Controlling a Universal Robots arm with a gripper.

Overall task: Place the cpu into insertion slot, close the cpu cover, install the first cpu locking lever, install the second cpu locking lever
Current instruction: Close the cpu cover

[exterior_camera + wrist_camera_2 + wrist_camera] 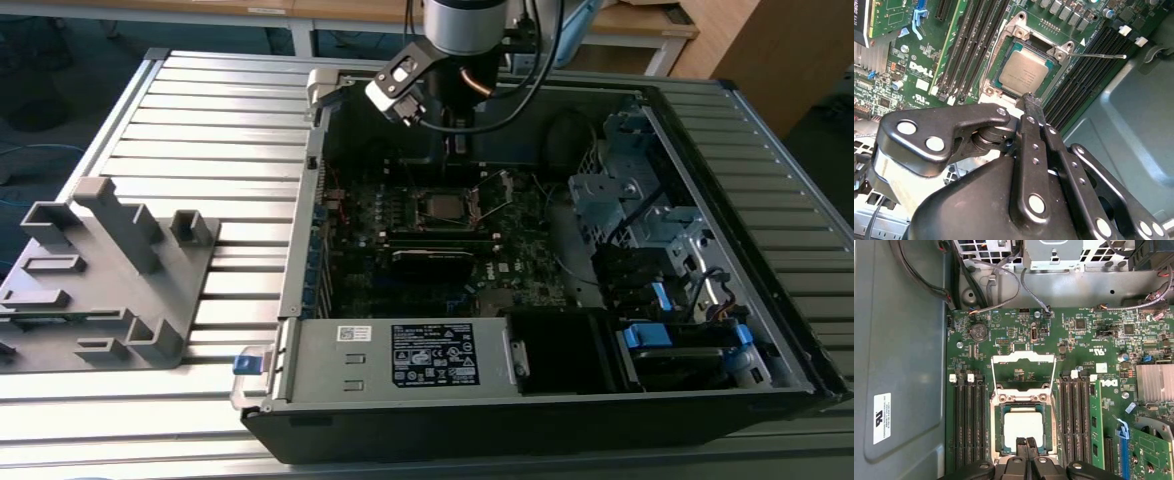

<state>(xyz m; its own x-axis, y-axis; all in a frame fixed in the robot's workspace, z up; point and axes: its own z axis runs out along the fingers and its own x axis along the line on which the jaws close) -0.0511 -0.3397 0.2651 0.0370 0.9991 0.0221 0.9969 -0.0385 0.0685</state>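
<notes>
An open case (300, 250) lies on a slatted table (174, 120). The motherboard (400, 275) inside it carries the slot (441, 207) near its middle. The arm reaches down into the case, and the gripper (458, 145) hangs over the slot. In the first wrist view its tip (1031, 100) (1027, 442) lines up with the slot's edge opposite the cover hinge, in the second with the hinge-side edge (whether it touches there I cannot tell). The jaws are pressed together with nothing between them. Rows of memory sockets (968, 420) flank the slot (995, 430) on both sides. The cover (1024, 358) is swung open, away from the slot. The cpu (1023, 425) (1024, 72) sits flat inside the slot, silver top up. A thin lever (1104, 56) juts out beside the slot.
</notes>
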